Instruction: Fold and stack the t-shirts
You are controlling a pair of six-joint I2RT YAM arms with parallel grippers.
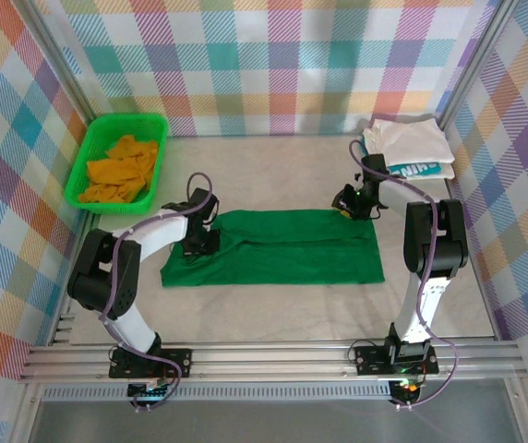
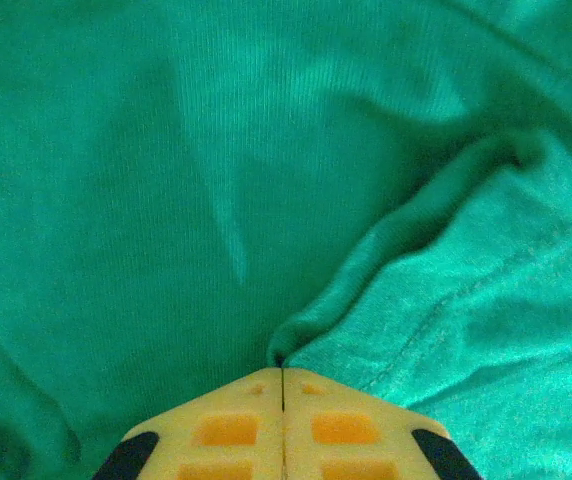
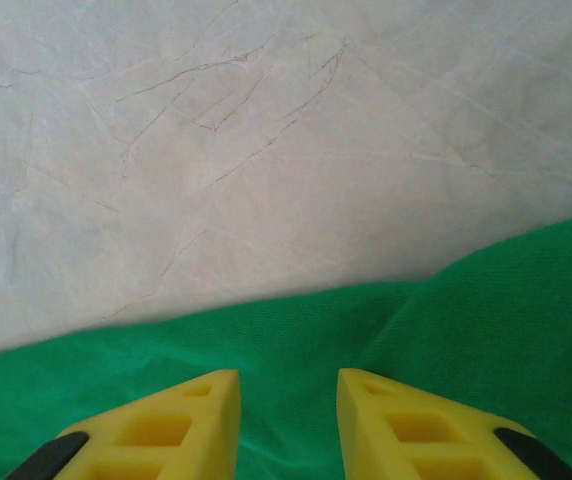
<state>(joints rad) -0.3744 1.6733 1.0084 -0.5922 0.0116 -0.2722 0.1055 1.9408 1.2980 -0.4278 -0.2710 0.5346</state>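
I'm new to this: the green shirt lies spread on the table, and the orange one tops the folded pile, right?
Not quite: the orange shirt lies in the basket, far left, as the top view shows. The green shirt is spread out.

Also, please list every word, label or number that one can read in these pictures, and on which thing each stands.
White lettering on the teal t-shirt, lying under the white t-shirt at the far right: too small and blurred to read.
No other text can be seen: none on the dark green t-shirt, the orange t-shirt or the basket.
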